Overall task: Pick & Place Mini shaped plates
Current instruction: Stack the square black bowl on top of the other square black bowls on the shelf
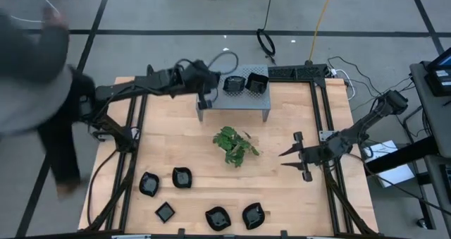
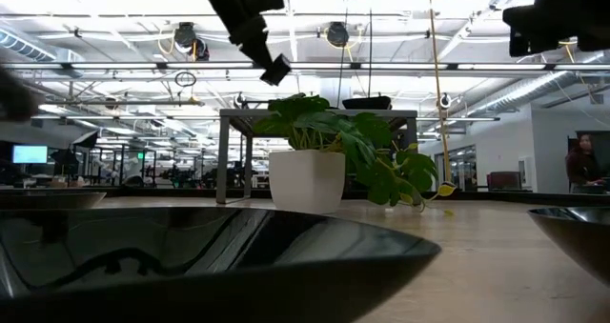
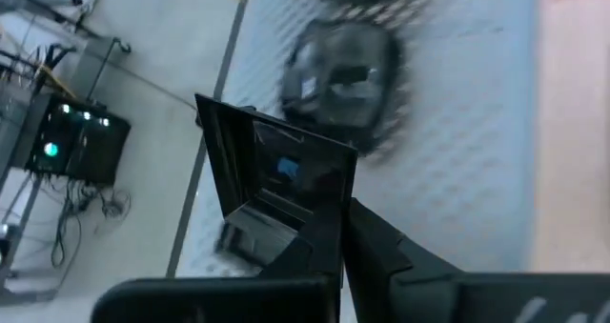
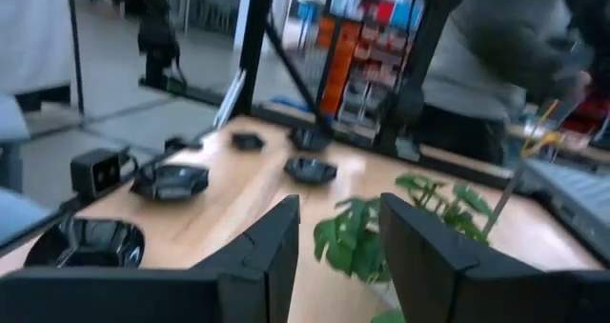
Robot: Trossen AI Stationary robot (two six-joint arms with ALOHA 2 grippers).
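Observation:
My left gripper (image 1: 205, 92) is shut on a square glossy black mini plate (image 3: 276, 171) over the left end of the grey perforated stand (image 1: 239, 101) at the far middle. Two black plates (image 1: 232, 84) (image 1: 257, 84) lie on the stand's top. Several more black plates lie flat on the table at the near left (image 1: 182, 178) (image 1: 218, 218). My right gripper (image 1: 294, 154) hangs open over the table's right side, pointing level toward the green sprig (image 1: 235, 146), with nothing between its fingers (image 4: 272, 252). My left gripper pinches the square plate by its rim (image 3: 322, 216) between its two fingers (image 3: 381, 252). The fingers come slanting down from the table's left. The plate is lifted clear and stands tilted beyond the fingertips, above the stand.
The green sprig stands in a white pot (image 2: 305, 180) at the table's middle. A dark frame (image 1: 320, 126) runs along the table's sides. A person (image 1: 32, 63) stands past the left edge. Bare wood (image 1: 176, 137) lies between the stand and the near plates.

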